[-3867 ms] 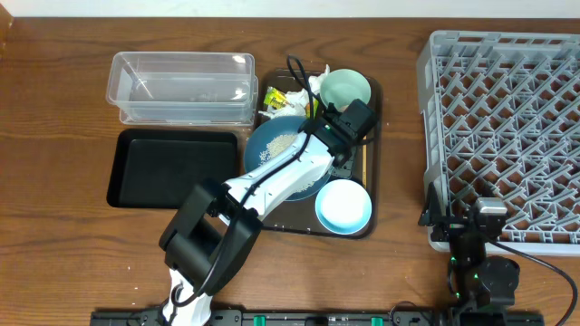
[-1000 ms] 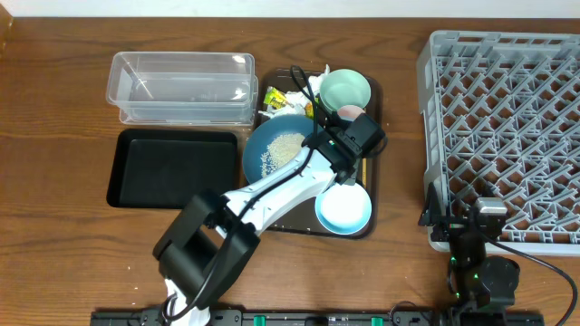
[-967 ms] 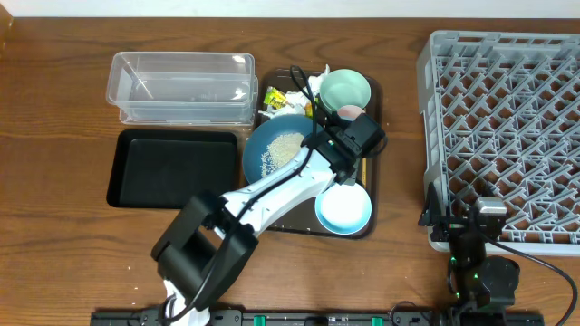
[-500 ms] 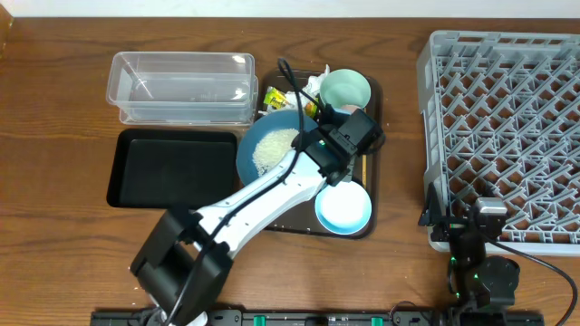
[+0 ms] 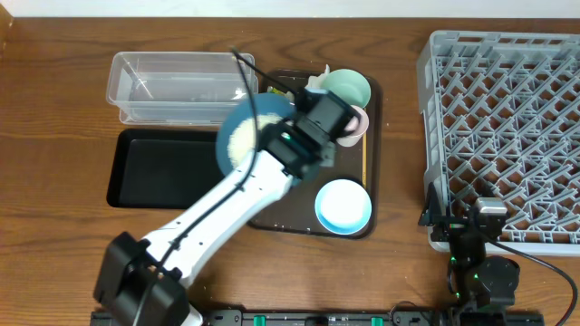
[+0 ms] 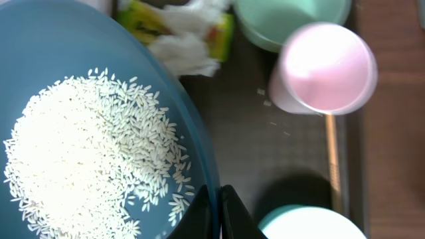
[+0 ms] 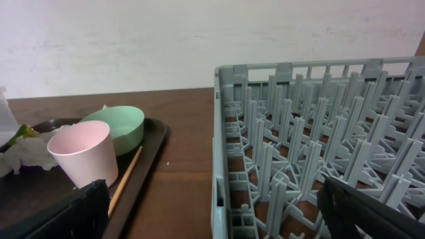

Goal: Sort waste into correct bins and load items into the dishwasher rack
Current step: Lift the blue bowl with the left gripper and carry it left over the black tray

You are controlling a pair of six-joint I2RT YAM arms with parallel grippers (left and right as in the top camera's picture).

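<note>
Left end effector (image 6: pixel 216 207): clenched on the right rim of the large blue plate (image 5: pixel 246 136); the wrist view shows the dark fingers pinched together at the plate's edge.
Blue plate: held by the left arm; from overhead it overlaps the left edge of the brown serving tray (image 5: pixel 299 222), the right end of the clear tub (image 5: pixel 172 86) and the near corner of the black tray (image 5: pixel 163 172).
Rice (image 6: pixel 93 146): a white heap lying on the plate.
Paper and wrappers (image 6: pixel 189 40): crumpled white paper with yellow-green wrappers, at the back of the serving tray just beside the mint green bowl (image 5: pixel 346 89).
Pink cup (image 6: pixel 325 66): upright on the serving tray, just in front of the mint bowl.
Chopstick (image 7: pixel 125 179): lying along the serving tray's right side, near the cup.
Light blue bowl (image 5: pixel 343 206): front right corner of the serving tray.
Dishwasher rack (image 5: pixel 507 136): on the desk (image 5: pixel 54 109) at the right.
Right end effector (image 7: pixel 216 212): released, fingers spread wide, low by the rack's near left corner, grasping nothing.
</note>
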